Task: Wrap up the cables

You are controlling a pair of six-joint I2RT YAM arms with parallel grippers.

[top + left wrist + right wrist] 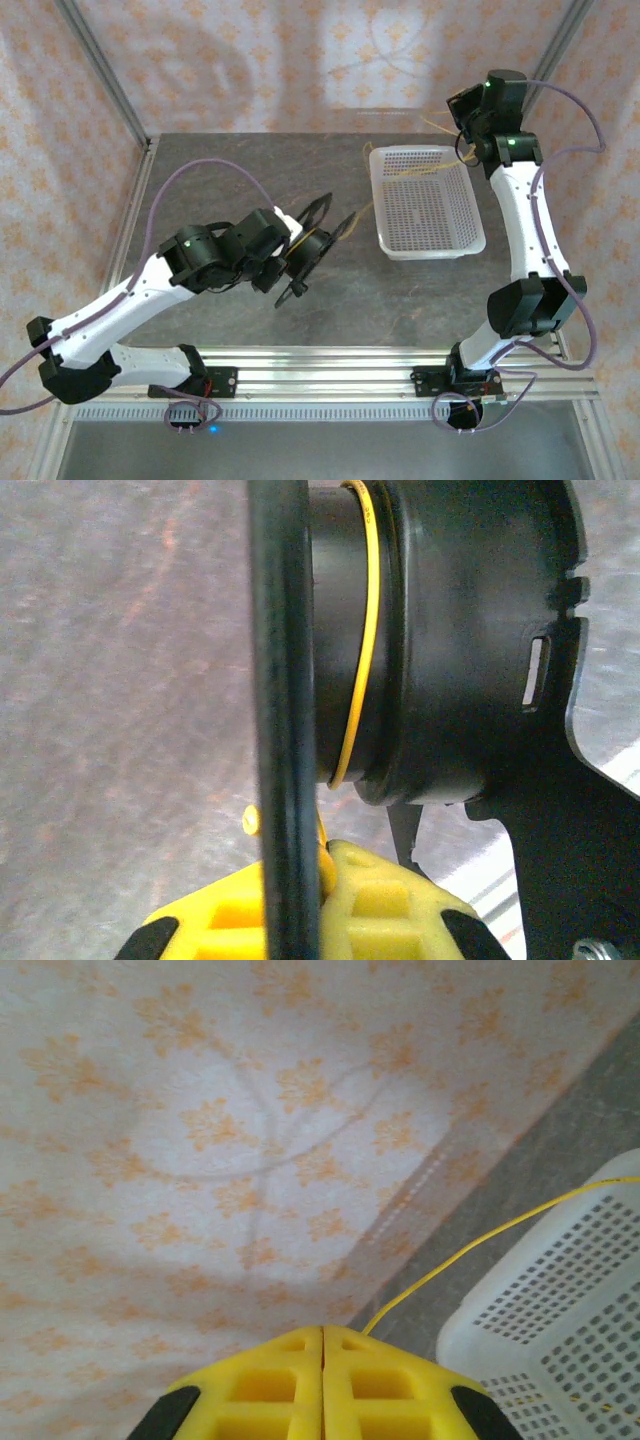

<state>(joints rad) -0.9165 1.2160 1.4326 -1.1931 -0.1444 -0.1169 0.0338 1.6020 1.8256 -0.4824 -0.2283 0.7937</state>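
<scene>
Left gripper (288, 895), well left of the white basket (430, 252): yellow fingers (370, 905) closed tight on the rim of a black spool (308, 248), held on edge over the table (230, 160). Yellow cable (366, 650) makes one turn round the spool's core, runs right to the basket, crosses its far end and rises to the right gripper (322, 1335) at the basket's far right corner. That gripper's fingers almost meet. The cable comes out just beside the tips. It is pinched between the fingers.
</scene>
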